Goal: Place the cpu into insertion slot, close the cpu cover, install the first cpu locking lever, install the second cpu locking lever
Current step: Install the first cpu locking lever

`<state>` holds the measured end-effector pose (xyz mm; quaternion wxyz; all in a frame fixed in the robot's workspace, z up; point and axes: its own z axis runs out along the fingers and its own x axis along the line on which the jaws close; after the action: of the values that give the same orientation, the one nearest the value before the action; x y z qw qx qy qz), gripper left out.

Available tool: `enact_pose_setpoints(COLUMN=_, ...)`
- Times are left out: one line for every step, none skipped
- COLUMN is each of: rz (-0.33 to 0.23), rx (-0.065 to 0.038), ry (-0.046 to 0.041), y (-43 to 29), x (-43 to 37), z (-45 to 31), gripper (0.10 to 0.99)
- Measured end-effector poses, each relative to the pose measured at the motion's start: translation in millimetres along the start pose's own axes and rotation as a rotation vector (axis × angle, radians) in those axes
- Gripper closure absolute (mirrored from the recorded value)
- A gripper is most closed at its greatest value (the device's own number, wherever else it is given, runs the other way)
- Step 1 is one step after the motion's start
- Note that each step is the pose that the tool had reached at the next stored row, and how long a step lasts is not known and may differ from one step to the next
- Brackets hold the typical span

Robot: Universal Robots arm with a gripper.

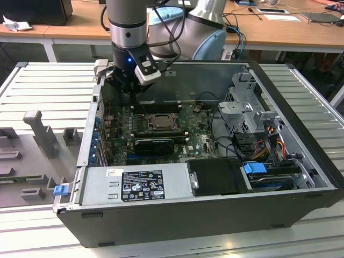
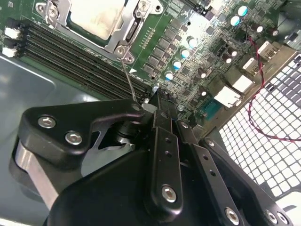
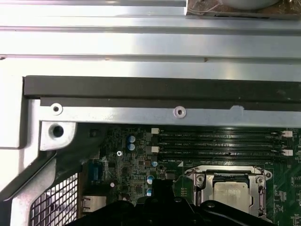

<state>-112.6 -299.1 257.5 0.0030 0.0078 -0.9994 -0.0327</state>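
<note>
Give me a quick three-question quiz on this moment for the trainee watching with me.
1. True or false: the cpu already sits in the insertion slot.
2. In the exterior view, the arm reaches down: A) over the labelled power supply; B) onto the blue-tabbed drive; C) beside the slot, toward the exterior view's left and far side.
3. Fill in: in the second wrist view, a thin metal lever points from the slot's corner toward the tip of the ____.
Key: 1 true; 2 C; 3 pincer.
</note>
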Motion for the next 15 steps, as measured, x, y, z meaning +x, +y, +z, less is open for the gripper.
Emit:
enact_pose_setpoints(rz=0.0, rx=0.0, ry=0.0001, y=0.0, x=-0.6, z=0.0, gripper=0.98)
enact_pose_setpoints(rz=0.0, rx=0.0, ry=0.0, y=0.0, x=-1.0, z=0.0, gripper=0.98)
enact_pose_setpoints(rz=0.0, rx=0.0, ry=0.0, y=0.0, x=-2.9, z=0.0, gripper=0.98)
enact_pose_setpoints(rz=0.0, rx=0.0, ry=0.0, y=0.0, x=-4.7, z=0.0, gripper=0.98)
enact_pose_setpoints(rz=0.0, rx=0.0, ry=0.0001, y=0.0, x=-6.4, z=0.0, gripper=0.98)
enact_pose_setpoints(rz=0.0, rx=0.0, ry=0.0002, y=-0.1, x=-12.6, z=-0.1, gripper=0.98)
enact_pose_setpoints(rz=0.0, rx=0.0, ry=0.0002, y=-0.2, x=-16.6, z=-0.1, gripper=0.98)
enact_pose_setpoints(rz=0.0, rx=0.0, ry=0.0003, y=-0.3, x=-20.1, z=-0.1, gripper=0.98)
enact_pose_setpoints(rz=0.0, rx=0.0, ry=0.0003, y=-0.3, x=-22.6, z=-0.2, gripper=0.98)
enact_pose_setpoints(rz=0.0, rx=0.0, ry=0.0003, y=-0.4, x=-27.5, z=-0.2, gripper=0.98)
enact_pose_setpoints(rz=0.0, rx=0.0, ry=0.0003, y=-0.4, x=-30.9, z=-0.2, gripper=0.98)
enact_pose_setpoints(rz=0.0, rx=0.0, ry=0.0003, y=-0.5, x=-34.2, z=-0.2, gripper=0.98)
enact_pose_setpoints(rz=0.0, rx=0.0, ry=0.0002, y=-0.6, x=-41.8, z=-0.3, gripper=0.98)
enact_pose_setpoints(rz=0.0, rx=-0.001, ry=0.0002, y=-0.7, x=-47.6, z=-0.3, gripper=0.98)
enact_pose_setpoints(rz=0.0, rx=-0.001, ry=0.0002, y=-0.7, x=-49.8, z=-0.3, gripper=0.98)
